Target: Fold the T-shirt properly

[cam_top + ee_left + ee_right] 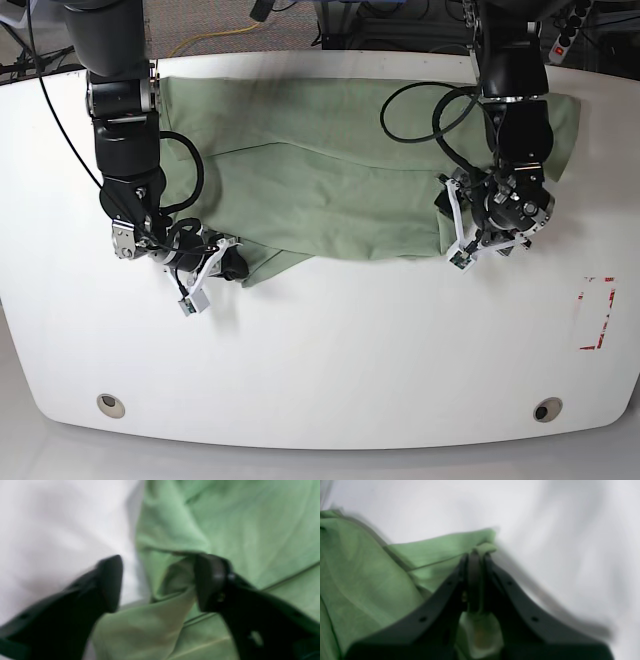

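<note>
The pale green T-shirt (330, 170) lies spread and wrinkled across the back half of the white table (330, 350). In the left wrist view my left gripper (160, 580) stands open over the shirt's (250, 530) edge. A raised fold of cloth lies between its jaws and touches the right finger (210, 582). In the base view this gripper (450, 225) is at the shirt's near right corner. My right gripper (476, 555) is shut on a bunched corner of the shirt (365, 580). In the base view it (238, 266) sits at the near left corner, low over the table.
A red outlined rectangle (597, 312) is marked near the table's right edge. Two round fittings (112, 404) (546, 409) sit near the front edge. Black cables (420, 110) loop over the shirt beside the arm on the base view's right.
</note>
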Robot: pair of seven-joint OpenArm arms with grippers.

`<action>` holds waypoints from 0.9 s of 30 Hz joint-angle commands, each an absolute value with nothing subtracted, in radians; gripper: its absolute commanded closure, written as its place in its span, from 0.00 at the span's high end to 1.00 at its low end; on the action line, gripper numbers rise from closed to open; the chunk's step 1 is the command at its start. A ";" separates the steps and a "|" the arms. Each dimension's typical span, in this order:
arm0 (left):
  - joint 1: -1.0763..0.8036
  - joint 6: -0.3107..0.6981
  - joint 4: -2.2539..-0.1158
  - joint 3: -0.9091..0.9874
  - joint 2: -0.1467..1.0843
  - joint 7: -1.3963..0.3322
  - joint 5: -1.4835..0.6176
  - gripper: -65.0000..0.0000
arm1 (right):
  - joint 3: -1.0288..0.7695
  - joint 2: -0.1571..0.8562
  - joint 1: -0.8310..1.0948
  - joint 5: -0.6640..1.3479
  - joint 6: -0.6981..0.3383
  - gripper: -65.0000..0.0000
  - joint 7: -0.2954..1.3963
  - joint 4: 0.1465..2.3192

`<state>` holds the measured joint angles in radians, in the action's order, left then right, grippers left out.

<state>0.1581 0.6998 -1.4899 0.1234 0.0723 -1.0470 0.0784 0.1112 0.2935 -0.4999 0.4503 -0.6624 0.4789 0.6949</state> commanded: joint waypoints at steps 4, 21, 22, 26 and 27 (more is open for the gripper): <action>0.199 0.698 -1.500 0.122 0.074 -1.035 0.084 0.14 | 0.108 0.303 -0.518 0.435 -0.661 0.00 0.501 0.705; 0.203 0.698 -1.722 0.122 0.124 -1.041 0.084 0.00 | 0.059 0.309 -0.440 0.430 -0.653 0.00 0.576 0.951; 0.205 0.698 -1.722 0.122 0.127 -1.041 0.084 0.00 | 0.059 0.309 -0.437 0.430 -0.653 0.00 0.582 0.958; 0.206 0.698 -1.719 0.122 0.170 -1.040 0.084 0.00 | 0.059 0.309 -0.423 0.430 -0.653 0.00 0.582 0.963; 0.206 0.698 -1.719 0.122 0.177 -1.036 0.084 0.00 | 0.059 0.309 -0.423 0.430 -0.653 0.00 0.582 0.963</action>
